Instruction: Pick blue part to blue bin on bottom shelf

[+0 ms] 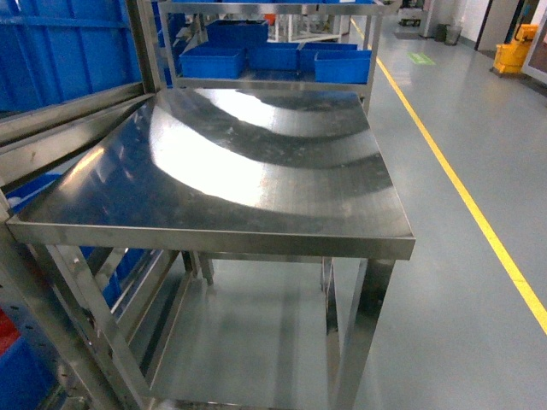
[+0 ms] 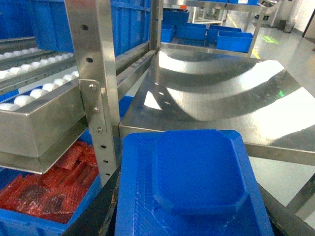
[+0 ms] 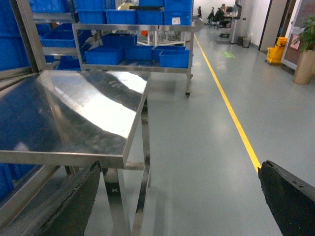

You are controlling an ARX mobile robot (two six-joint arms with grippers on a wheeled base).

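The blue part point(image 2: 197, 182), a flat moulded piece with a raised eight-sided centre, fills the lower half of the left wrist view. My left gripper point(image 2: 194, 209) is shut on it, with black fingers point(image 2: 96, 206) showing along both of its sides. To its left stands the steel flow rack, with a tier of white rollers point(image 2: 34, 91). Below that tier sits a blue bin point(image 2: 24, 223) holding red parts point(image 2: 54, 189); its shelf is hidden. My right gripper point(image 3: 182, 201) hangs open over the grey floor beside the table, holding nothing. Neither gripper shows in the head view.
A shiny steel table point(image 1: 256, 162) stands straight ahead, and its corner point(image 2: 142, 110) lies just beyond the held part. A perforated rack post point(image 2: 96, 83) rises close on the left. A cart of blue bins point(image 1: 273, 60) stands behind the table. A yellow floor line point(image 1: 461, 188) runs along the right.
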